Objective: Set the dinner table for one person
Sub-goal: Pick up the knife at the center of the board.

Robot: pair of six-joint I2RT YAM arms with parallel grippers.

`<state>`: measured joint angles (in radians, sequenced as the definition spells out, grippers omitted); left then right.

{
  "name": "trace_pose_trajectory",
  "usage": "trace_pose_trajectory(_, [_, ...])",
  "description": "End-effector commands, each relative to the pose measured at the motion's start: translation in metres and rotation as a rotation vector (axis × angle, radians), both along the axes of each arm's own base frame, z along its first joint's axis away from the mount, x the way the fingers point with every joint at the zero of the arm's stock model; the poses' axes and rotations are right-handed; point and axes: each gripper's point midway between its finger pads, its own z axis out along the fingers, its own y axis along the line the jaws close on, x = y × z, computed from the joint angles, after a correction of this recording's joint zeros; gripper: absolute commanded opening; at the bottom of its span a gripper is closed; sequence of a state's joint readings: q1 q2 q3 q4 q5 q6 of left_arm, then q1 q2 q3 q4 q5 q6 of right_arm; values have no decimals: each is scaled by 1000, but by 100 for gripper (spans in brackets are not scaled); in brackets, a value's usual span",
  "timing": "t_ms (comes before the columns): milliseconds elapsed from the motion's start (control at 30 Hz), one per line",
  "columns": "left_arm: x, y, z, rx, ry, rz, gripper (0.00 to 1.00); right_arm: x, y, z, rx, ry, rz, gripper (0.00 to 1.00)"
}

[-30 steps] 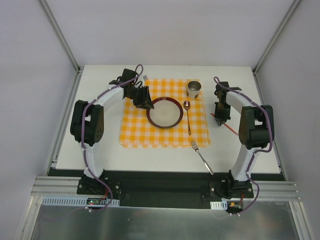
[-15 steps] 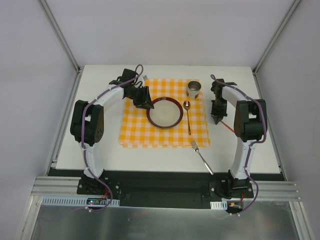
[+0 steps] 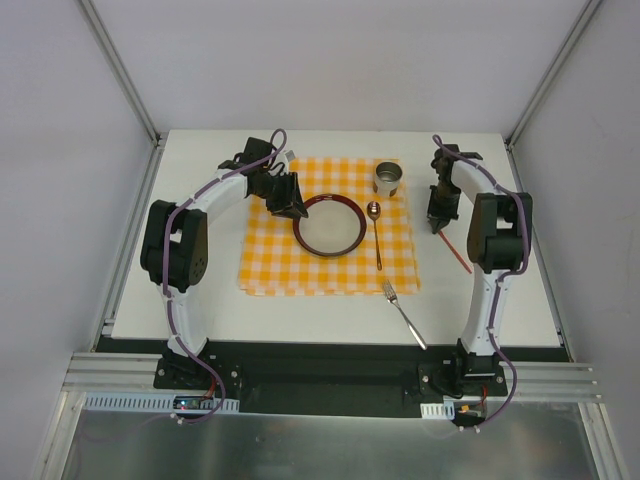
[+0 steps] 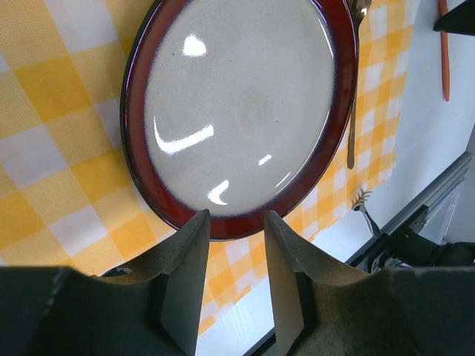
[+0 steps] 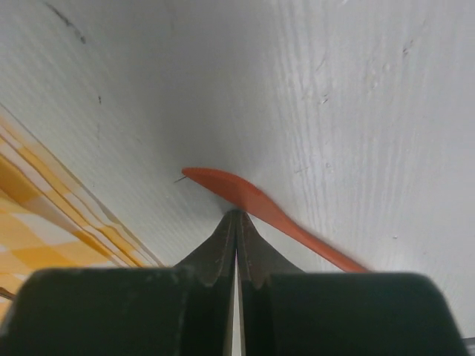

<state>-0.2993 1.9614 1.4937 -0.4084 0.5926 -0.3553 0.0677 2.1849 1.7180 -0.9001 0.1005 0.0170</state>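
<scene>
Seen from above, the large white dinner table [image 3: 320,315] fills the middle of the view, matte and plain.

Compared with a moment earlier, the left gripper [image 3: 290,208] has not moved. It hovers at the far-left rim of the plate [image 3: 328,226], and its fingers [image 4: 185,274] are spread with a clear gap between them. The right gripper [image 3: 437,225] has shifted a little toward the far edge, so more of the knife [image 3: 455,250] now shows.

A square cloth [image 3: 265,265] in orange and white checks lies at the table's centre. On it sits the round plate, glossy, with a pale centre and a dark red rim. Just right of the plate lies a slim metal spoon [image 3: 376,235], and a shiny metal cup [image 3: 388,179] stands at the cloth's far-right corner. A metal fork [image 3: 404,312] lies askew across the cloth's near edge, its handle on bare table.

Toward the right edge, the thin orange knife rests on the white top, and the right fingers [image 5: 215,256] are pressed together with their tips at its blade.
</scene>
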Motion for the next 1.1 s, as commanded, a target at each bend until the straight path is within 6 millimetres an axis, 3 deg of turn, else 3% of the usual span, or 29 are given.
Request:
trace_pose_trajectory(0, [4,4,5,5,-12,6,35,20,-13,8,7,-59,-42,1])
trace_pose_trajectory(533, [3,4,5,8,-17,3,36,29,-47,13,-12,-87,-135,1])
trace_pose_trajectory(667, [1,4,2,8,-9,1,35,30,-44,17,23,-95,-128,1])
trace_pose_trajectory(800, [1,4,2,4,-5,0,35,29,-36,34,62,-158,-105,7])
trace_pose_trajectory(1067, [1,3,8,-8,-10,1,35,16,-49,90,-19,-248,-110,18])
